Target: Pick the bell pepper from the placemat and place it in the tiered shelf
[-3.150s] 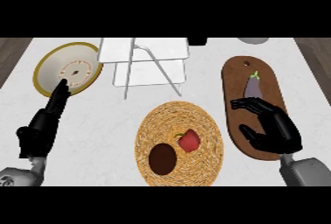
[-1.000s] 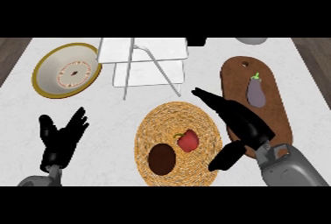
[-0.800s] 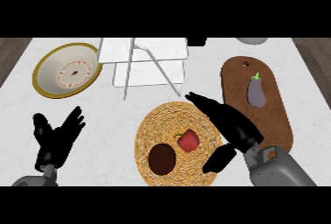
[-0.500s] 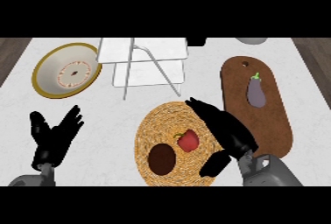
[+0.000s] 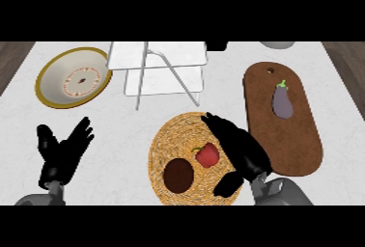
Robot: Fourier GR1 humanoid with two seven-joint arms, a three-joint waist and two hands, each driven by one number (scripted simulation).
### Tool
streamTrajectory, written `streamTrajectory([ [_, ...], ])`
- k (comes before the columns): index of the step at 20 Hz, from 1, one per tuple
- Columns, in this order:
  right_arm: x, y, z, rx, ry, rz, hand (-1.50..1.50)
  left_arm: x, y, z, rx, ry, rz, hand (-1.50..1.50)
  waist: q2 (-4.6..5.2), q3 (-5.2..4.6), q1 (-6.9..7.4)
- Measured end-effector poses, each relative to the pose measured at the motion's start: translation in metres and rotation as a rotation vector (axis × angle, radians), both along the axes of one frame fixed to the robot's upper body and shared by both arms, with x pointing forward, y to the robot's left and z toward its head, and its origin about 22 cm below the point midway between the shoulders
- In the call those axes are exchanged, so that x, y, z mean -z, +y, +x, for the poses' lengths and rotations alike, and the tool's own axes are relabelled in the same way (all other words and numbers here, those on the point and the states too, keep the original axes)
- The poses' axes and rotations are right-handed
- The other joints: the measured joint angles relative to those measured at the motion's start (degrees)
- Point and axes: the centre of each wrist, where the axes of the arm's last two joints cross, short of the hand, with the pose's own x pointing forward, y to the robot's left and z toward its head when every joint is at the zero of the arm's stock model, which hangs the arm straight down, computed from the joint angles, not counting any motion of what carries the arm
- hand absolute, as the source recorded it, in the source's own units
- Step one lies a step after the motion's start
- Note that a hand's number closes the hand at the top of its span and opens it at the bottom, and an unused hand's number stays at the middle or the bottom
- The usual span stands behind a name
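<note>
bell pepper [image 5: 207,155]: red, small green stem at its upper left; lies on the woven round placemat [image 5: 178,135], right of centre, uncovered and not yet held
right hand [image 5: 239,149]: over the placemat's right side, just beside the pepper; fingers long and close together, thumb low near the mat's lower edge; nothing in its grasp
left hand [image 5: 63,149]: resting at the lower left of the counter, fingers up and relaxed, well apart from the mat
handling, my guess: light, hollow, firm-walled; glossy skin likely slick, rounded body may roll on the weave; not fragile but could bruise
where to hold, my guess: across the widest part of the body, thumb one side, fingers the other; avoid the stem
dark brown disc [image 5: 178,174]: on the same mat, just lower left of the pepper; could be nudged by the thumb
tiered shelf [image 5: 160,67]: white, wire-legged, beyond the mat's top edge; path to it looks open
eggplant [image 5: 283,101]: on the wooden board [image 5: 285,144], right side, out of the way
plate [image 5: 74,83]: upper left, gold-rimmed, off the route
</note>
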Motion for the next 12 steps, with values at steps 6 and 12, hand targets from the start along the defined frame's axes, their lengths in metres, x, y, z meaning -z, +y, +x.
streamTrajectory([
  [6, 0.019, 0.009, 0.001, 0.019, -0.009, -0.041, -1.5, 0.003, 0.001, 0.002, 0.001, 0.001, 0.001, 0.0, 0.0, -0.01, 0.01],
  [12, 0.034, 0.014, 0.012, 0.048, -0.034, -0.075, -1.5, 0.006, -0.007, -0.002, 0.002, 0.004, 0.001, 0.0, 0.02, 0.0, 0.05],
])
